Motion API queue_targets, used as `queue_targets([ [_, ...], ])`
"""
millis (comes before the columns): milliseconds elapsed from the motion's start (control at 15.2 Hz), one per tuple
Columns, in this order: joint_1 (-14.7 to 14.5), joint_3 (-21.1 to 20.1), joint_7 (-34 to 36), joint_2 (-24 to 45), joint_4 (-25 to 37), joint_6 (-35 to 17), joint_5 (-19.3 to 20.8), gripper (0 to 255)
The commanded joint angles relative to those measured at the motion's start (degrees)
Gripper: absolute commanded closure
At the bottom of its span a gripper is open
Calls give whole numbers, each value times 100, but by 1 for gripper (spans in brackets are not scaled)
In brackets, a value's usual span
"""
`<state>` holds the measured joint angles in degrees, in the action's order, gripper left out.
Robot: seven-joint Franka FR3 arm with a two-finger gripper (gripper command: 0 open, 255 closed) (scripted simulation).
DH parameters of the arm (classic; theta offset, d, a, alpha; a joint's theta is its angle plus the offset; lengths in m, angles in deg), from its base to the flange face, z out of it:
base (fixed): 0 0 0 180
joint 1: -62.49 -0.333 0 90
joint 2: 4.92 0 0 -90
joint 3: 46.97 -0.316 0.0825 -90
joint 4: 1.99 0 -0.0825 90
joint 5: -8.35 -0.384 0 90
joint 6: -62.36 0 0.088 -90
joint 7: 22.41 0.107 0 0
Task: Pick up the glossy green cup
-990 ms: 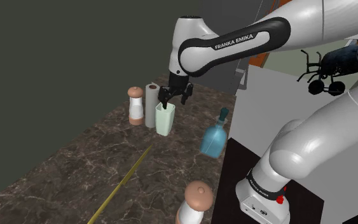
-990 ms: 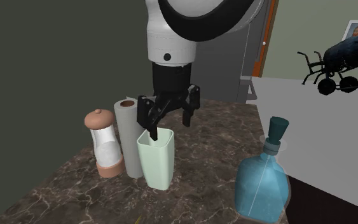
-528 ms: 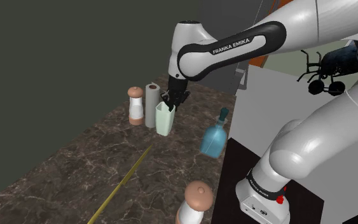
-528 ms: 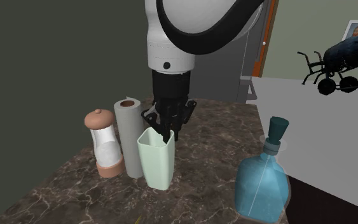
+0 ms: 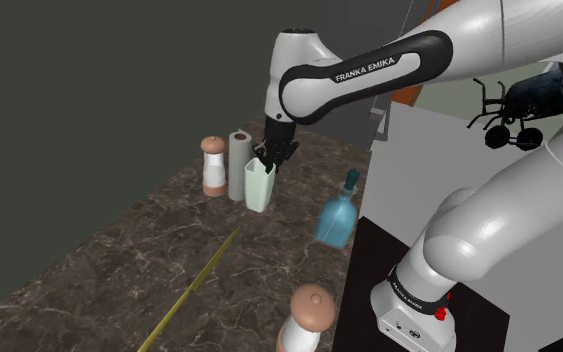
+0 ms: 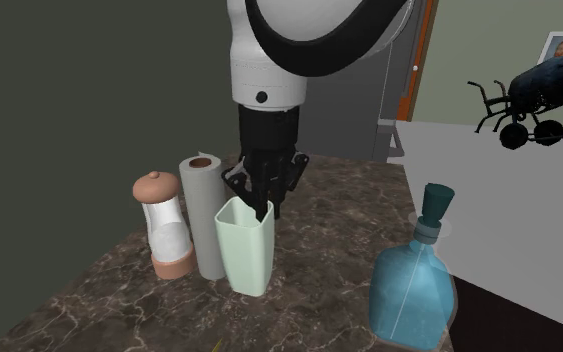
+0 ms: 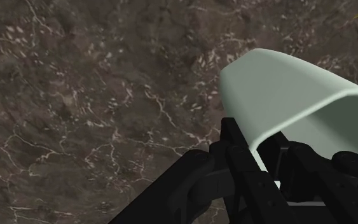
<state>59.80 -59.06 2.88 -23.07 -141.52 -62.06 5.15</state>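
The pale green cup point(image 5: 259, 187) stands upright near the back of the dark marble counter point(image 5: 119, 270), beside a paper roll. My black gripper point(image 5: 267, 158) comes down on its far rim, with one finger inside the cup and the other outside. In the second exterior view the gripper point(image 6: 259, 205) pinches the cup point(image 6: 244, 250) by its back wall. The wrist view has the gripper point(image 7: 260, 159) shut on the thin wall of the cup point(image 7: 285, 95), with the marble beneath.
A grey paper roll point(image 6: 201, 215) and a brown-capped grinder point(image 6: 165, 225) stand close beside the cup. A blue glass bottle point(image 5: 336, 212) sits nearer the stand, with a second grinder point(image 5: 307, 318) and a long yellow stick point(image 5: 194, 285) at the front. A white raised surface point(image 5: 419, 150) borders the counter.
One second ago the fingers stood open over the cup's rim; they have since dropped and shut on its wall. The cup now sits very slightly higher.
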Motion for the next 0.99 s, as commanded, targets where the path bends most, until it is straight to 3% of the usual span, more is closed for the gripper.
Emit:
queue_targets([
  [0, -1, 11, -8, -59, 89, 147, -5, 255],
  [924, 3, 76, -45, -336, 800, 1132, -14, 255],
])
